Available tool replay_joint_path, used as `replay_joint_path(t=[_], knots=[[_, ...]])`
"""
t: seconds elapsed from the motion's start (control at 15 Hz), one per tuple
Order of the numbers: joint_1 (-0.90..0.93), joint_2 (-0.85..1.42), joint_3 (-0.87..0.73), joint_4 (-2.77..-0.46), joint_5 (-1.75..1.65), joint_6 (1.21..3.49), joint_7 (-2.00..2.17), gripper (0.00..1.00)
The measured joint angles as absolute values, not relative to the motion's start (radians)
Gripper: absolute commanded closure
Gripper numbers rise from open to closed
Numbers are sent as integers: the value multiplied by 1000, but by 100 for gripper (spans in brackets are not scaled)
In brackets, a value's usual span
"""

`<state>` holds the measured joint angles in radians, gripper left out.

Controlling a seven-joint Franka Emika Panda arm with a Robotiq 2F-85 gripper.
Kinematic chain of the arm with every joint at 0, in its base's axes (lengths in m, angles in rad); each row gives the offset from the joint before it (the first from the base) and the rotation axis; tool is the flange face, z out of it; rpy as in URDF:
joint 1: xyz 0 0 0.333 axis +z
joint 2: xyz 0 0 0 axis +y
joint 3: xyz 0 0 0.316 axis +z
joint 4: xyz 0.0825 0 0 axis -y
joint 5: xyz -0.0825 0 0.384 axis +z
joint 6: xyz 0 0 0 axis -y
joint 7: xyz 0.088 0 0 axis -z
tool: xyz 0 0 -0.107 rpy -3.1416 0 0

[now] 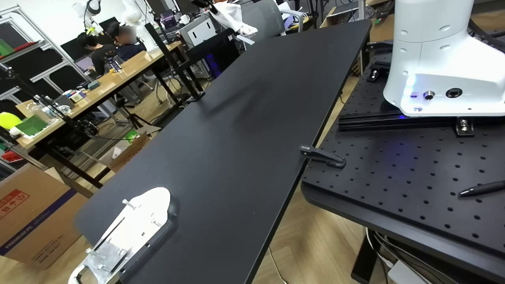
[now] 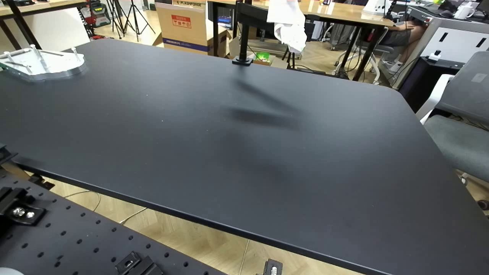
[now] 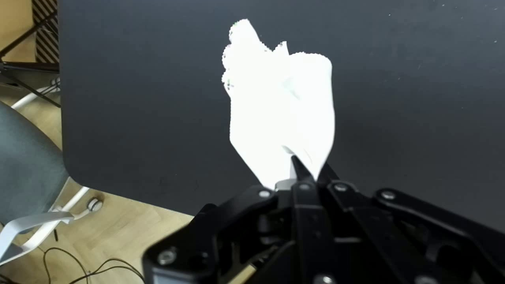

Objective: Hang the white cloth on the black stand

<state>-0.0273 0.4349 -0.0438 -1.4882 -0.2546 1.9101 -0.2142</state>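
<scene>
The white cloth (image 3: pixel 276 106) hangs from my gripper (image 3: pixel 315 169), whose fingertips are closed on one corner of it in the wrist view. The cloth also shows in both exterior views (image 1: pixel 234 17) (image 2: pixel 289 28), held above the table. My gripper (image 1: pixel 209 4) is only partly visible at the top edge of an exterior view. The black stand (image 1: pixel 169 59) has an upright post and a horizontal arm at the far table edge. It also shows in an exterior view (image 2: pixel 244 38), where the cloth overlaps its arm. The stand is out of the wrist view.
A metal plate with upright bolts (image 1: pixel 148 211) lies on the black table (image 1: pixel 236 150); it also shows in an exterior view (image 2: pixel 44 63). A black clamp (image 1: pixel 322 156) sits at the table's near edge. A grey chair (image 2: pixel 464 103) stands beside the table's end.
</scene>
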Motion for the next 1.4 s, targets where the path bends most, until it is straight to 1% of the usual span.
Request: replay_joint_path(t=[0.87, 0.93, 1.0, 1.07, 1.27, 1.4], knots=[[-33, 492, -44, -1520, -251, 1909, -220, 99], [-33, 497, -44, -1519, -252, 1909, -222, 73], [-33, 501, -44, -1518, -252, 1909, -224, 72], [-32, 506, -44, -1515, -252, 1907, -226, 68], [-31, 519, -42, -1506, -253, 1902, -239, 45], [-31, 521, -39, -1504, -254, 1898, -242, 33]])
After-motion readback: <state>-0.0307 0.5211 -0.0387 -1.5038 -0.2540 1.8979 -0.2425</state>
